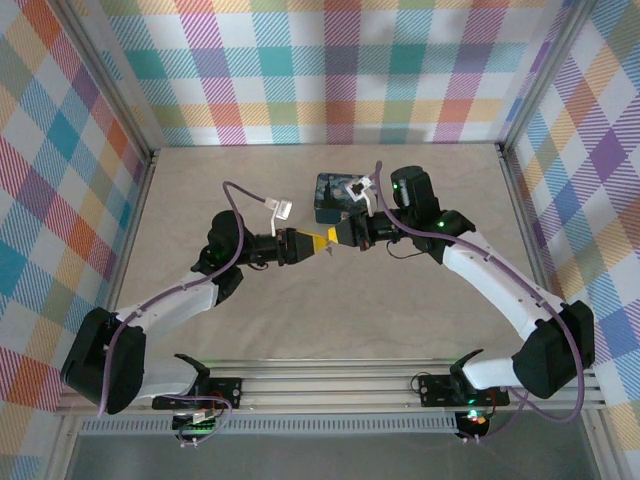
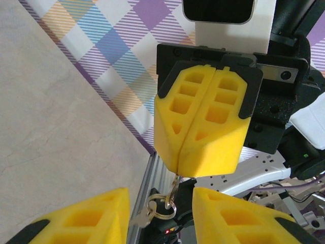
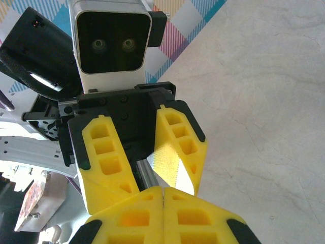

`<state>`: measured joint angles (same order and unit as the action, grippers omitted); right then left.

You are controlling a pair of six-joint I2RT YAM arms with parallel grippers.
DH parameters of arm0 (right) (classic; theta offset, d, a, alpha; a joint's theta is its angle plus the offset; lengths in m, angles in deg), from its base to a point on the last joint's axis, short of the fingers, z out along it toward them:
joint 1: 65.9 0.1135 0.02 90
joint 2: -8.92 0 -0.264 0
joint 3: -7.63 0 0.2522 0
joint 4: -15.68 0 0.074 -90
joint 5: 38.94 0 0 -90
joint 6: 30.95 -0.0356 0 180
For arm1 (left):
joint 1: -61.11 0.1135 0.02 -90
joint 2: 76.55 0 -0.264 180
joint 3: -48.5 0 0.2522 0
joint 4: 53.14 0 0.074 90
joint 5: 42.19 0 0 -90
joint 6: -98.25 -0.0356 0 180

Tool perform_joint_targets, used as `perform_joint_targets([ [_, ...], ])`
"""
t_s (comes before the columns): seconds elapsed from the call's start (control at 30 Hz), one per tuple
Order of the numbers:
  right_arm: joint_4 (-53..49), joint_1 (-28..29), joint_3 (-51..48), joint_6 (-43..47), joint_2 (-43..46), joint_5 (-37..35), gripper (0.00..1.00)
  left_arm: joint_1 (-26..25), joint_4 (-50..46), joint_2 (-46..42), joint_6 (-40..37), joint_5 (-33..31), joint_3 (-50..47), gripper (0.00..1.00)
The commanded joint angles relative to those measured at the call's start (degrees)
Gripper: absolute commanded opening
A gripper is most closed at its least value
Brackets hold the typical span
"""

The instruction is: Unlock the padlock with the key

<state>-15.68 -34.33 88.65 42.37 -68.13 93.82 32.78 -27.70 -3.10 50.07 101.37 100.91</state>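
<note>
**A:** Where's the tin box?

**B:** The tin box lies flat on the table [image 1: 250,180] toward the back wall. There is bare tabletop to its left and in front of it.

**A:** And the key?

**B:** It's just in front of the tin box. The right gripper [image 1: 333,240], jaws pressed together, pinches the key [image 2: 175,184] at its tip, and a ring [image 2: 165,207] dangles below.

**A:** The left gripper?

**B:** The left gripper [image 1: 318,246] faces the right one tip to tip. Its jaws are partly apart on either side of the ring and clasp nothing. Both arms reach inward with their elbows bent outward.

I can read no text, label, brand or number anywhere. The tin box carries only a swirling print, without letters I can make out.
</note>
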Motion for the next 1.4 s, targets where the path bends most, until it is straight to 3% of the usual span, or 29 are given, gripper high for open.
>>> perform_joint_targets([
  [0.0,1.63,0.15,1.16,-0.26,1.22,1.82,0.00,-0.66,2.85,-0.17,-0.42,2.18,-0.20,0.35],
  [0.4,2.32,0.16,1.18,-0.80,0.81,2.01,0.00,-0.67,0.09,-0.96,-2.10,2.79,0.11,0.29],
  [0.73,2.43,0.16,0.76,-0.98,0.86,3.08,0.00,-0.67,-1.82,-1.65,-3.98,1.48,0.45,0.16],
  [0.8,2.49,0.16,0.76,-1.04,0.86,3.27,0.00,-0.67,-1.85,-1.65,-4.05,1.38,0.46,0.09],
  [0.83,2.55,0.16,0.76,-1.06,0.76,3.27,0.00,-0.64,-1.85,-1.76,-4.09,1.45,0.46,0.00],
  [1.17,3.89,0.16,-0.09,-2.67,0.77,2.98,0.00,-0.40,-3.83,-4.38,-6.20,-1.87,-1.03,0.00],
  [1.2,3.83,0.16,-0.20,-2.71,0.81,2.36,0.02,-0.34,-4.67,-4.56,-6.56,-2.12,-0.95,0.00],
  [1.33,3.61,0.16,-0.79,-3.64,1.46,-2.54,0.40,0.12,-10.09,-5.24,-9.04,-4.57,-0.63,0.00],
  [1.37,3.43,0.16,-0.98,-3.88,1.55,-4.29,0.45,0.33,-12.08,-5.44,-10.02,-5.40,-0.64,0.00],
])
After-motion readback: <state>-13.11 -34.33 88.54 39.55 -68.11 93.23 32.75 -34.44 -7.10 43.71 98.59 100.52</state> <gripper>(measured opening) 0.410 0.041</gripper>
